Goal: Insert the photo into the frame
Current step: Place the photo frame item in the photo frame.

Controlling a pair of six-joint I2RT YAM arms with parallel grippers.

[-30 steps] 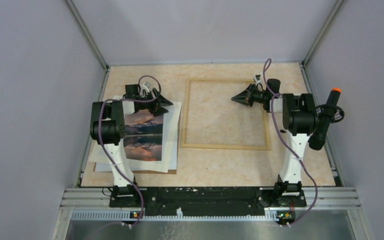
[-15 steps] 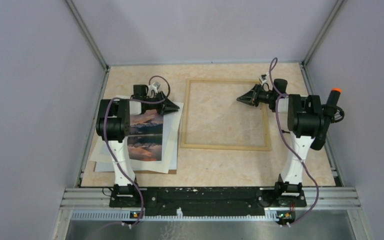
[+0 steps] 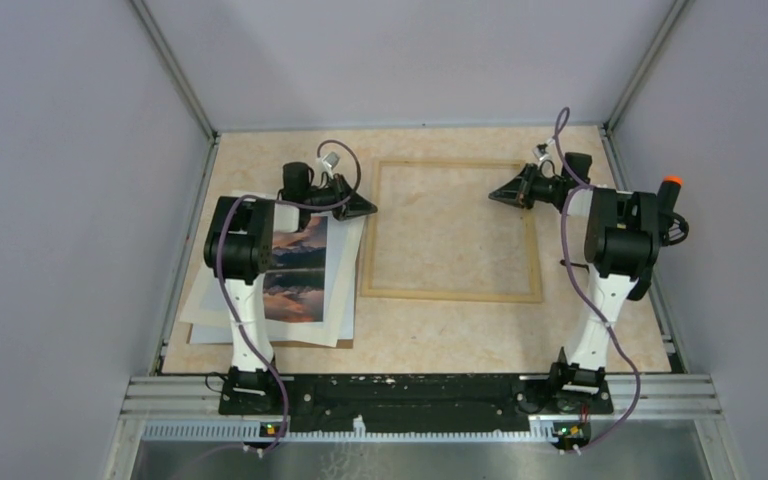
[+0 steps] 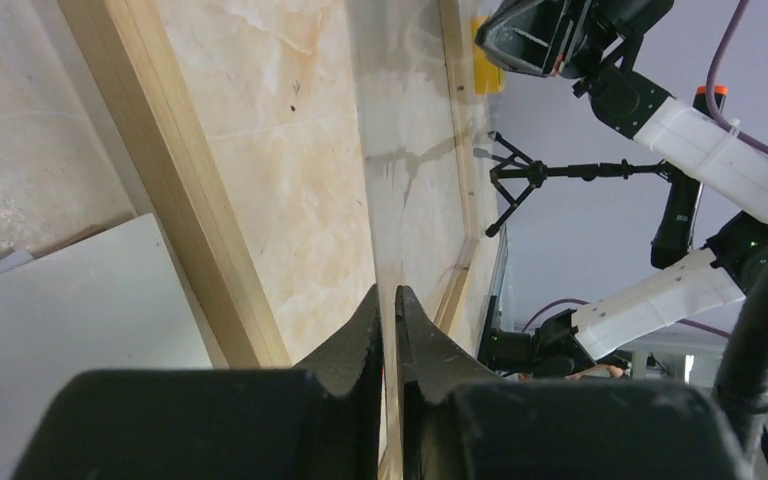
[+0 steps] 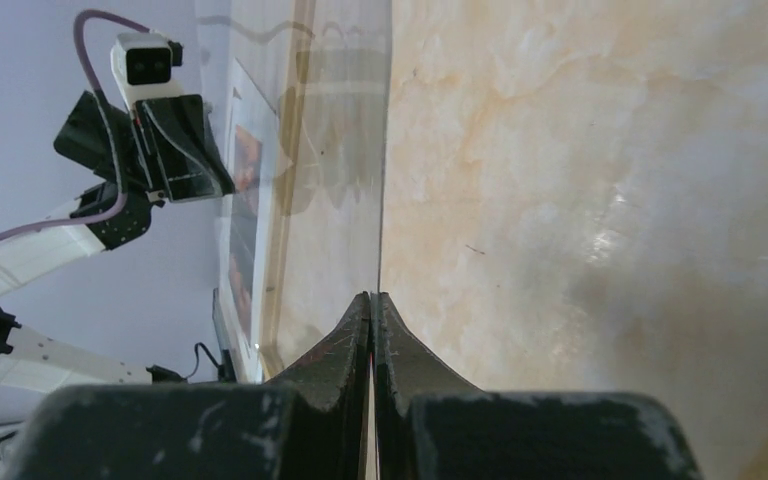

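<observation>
The photo (image 3: 295, 265), an orange-pink and dark landscape print, lies on a stack of sheets at the left, partly under my left arm. The light wooden frame (image 3: 450, 293) lies flat in the middle. A clear pane (image 5: 335, 150) runs edge-on between both grippers above the frame. My left gripper (image 3: 368, 209) is at the frame's left rail (image 4: 175, 180), its jaws closed to a thin slit on the pane's (image 4: 410, 150) edge. My right gripper (image 3: 494, 193) is over the frame's back right part, shut on the pane's opposite edge (image 5: 372, 296).
A white mat (image 3: 345, 300) and a brown backing board (image 3: 290, 343) lie under the photo. Grey enclosure walls close in the table on three sides. An orange-tipped black object stands apart at the table's right edge.
My left gripper swung right from over the photo stack to the frame's left rail and closed. My right gripper shifted right and slightly back, staying shut.
</observation>
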